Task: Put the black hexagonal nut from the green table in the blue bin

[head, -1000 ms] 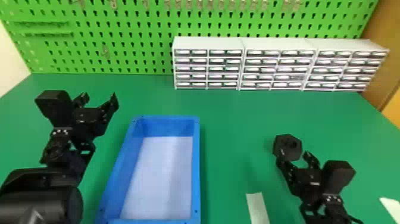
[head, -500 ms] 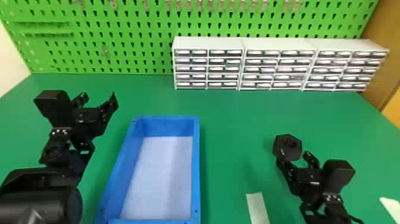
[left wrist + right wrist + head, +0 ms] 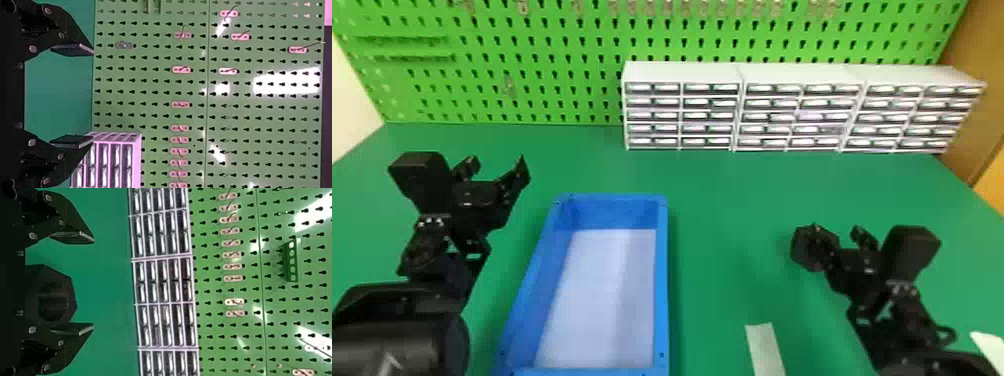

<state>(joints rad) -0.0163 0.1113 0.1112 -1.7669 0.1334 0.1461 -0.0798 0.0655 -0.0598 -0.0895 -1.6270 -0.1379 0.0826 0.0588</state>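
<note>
The black hexagonal nut (image 3: 802, 248) rests on the green table (image 3: 722, 215), right of the blue bin (image 3: 661, 280). My right gripper (image 3: 839, 236) stands open, its left finger overlapping part of the nut in the head view. From the right wrist view, the nut (image 3: 64, 291) shows in the gap of the spread right gripper (image 3: 92, 283), nearer the lower finger and back from the tips. Left of the bin is my left gripper (image 3: 497, 165), parked; in its wrist view the left gripper (image 3: 93, 94) is open, nothing between its fingers.
White drawer cabinets (image 3: 682, 72) line the back of the table before a green pegboard (image 3: 572, 90). A pale strip (image 3: 764, 345) lies between bin and right arm; another white piece (image 3: 989, 347) is at the right edge.
My right gripper has moved forward, away from the robot, and slightly right, its left finger now reaching farther across the nut. Nut, bin and left arm have stayed put.
</note>
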